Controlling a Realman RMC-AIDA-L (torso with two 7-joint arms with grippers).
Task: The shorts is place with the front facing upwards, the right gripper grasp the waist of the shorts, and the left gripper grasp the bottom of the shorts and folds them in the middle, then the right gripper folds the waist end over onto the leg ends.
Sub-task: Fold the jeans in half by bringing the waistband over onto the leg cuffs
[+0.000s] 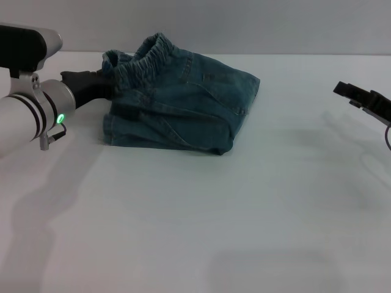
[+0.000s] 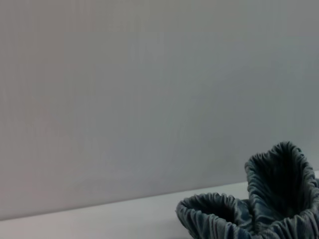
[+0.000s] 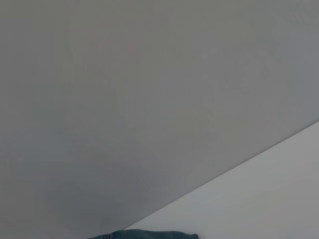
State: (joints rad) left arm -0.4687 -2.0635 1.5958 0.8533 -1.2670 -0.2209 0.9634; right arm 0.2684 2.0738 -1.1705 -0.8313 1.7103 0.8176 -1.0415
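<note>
The blue-green denim shorts (image 1: 183, 107) lie folded into a compact stack at the back of the white table (image 1: 201, 220), left of centre. Their ruffled elastic waist (image 1: 143, 61) is on top at the stack's left side, bunched and standing up; it also shows in the left wrist view (image 2: 269, 199). My left gripper (image 1: 101, 84) reaches in from the left and sits against the waist, its tip buried in the fabric. The right gripper (image 1: 360, 97) hovers far to the right, well apart from the shorts. The leg ends are hidden within the fold. A strip of denim (image 3: 144, 234) shows in the right wrist view.
A plain grey wall (image 1: 244, 24) runs behind the table's back edge, just beyond the shorts. The left arm (image 1: 30, 110), with its green ring, spans the left side above the table.
</note>
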